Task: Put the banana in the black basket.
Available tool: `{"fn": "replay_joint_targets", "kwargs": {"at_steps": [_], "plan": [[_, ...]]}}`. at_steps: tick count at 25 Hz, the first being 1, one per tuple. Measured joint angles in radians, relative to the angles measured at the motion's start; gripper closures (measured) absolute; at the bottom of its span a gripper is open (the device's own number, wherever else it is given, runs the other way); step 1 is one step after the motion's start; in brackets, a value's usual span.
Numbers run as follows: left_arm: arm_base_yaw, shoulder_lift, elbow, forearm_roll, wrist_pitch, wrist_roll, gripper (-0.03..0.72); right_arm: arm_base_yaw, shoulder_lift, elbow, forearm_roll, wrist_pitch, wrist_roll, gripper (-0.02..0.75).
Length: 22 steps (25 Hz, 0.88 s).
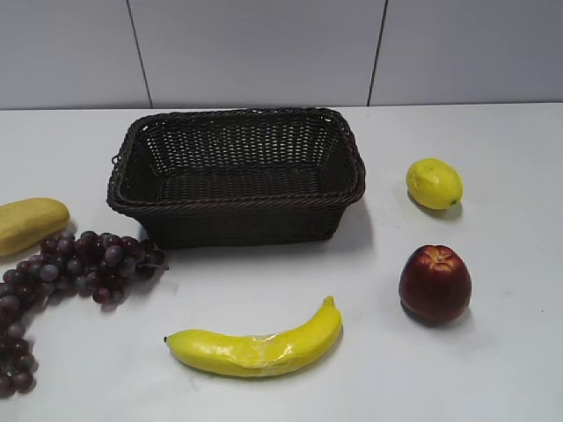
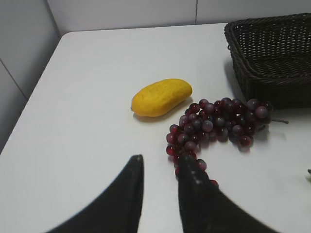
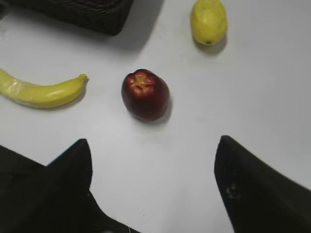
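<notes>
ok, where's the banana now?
Exterior view: the long curved yellow banana lies on the white table, in front of the dark woven basket, left of the red apple.

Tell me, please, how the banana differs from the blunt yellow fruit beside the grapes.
The banana is long, slim and curved with a pointed tip; the blunt yellow fruit is short, thick and rounded. The banana lies in front of the black basket; the blunt fruit lies to its left, by the grapes. Both rest on the table, ungripped.

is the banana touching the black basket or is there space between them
Apart. The exterior view shows the banana lying on the table in front of the black basket, with a clear strip of bare white table between them.
</notes>
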Motion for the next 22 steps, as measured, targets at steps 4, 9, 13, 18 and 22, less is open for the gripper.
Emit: {"fn": "replay_joint_targets", "kwargs": {"at_steps": [4,9,13,18,22], "plan": [[0.000,0.000,0.000,0.000,0.000,0.000,0.451,0.154,0.192,-0.083,-0.043,-0.001,-0.032,0.147],[0.000,0.000,0.000,0.000,0.000,0.000,0.451,0.354,0.404,-0.155,-0.062,-0.003,-0.118,0.148],[0.000,0.000,0.000,0.000,0.000,0.000,0.451,0.509,0.544,-0.194,-0.062,-0.023,-0.200,0.149],[0.000,0.000,0.000,0.000,0.000,0.000,0.451,0.637,0.721,-0.250,-0.062,-0.096,-0.281,0.149],[0.000,0.000,0.000,0.000,0.000,0.000,0.451,0.681,0.862,-0.286,-0.047,-0.153,-0.367,0.149]]}}
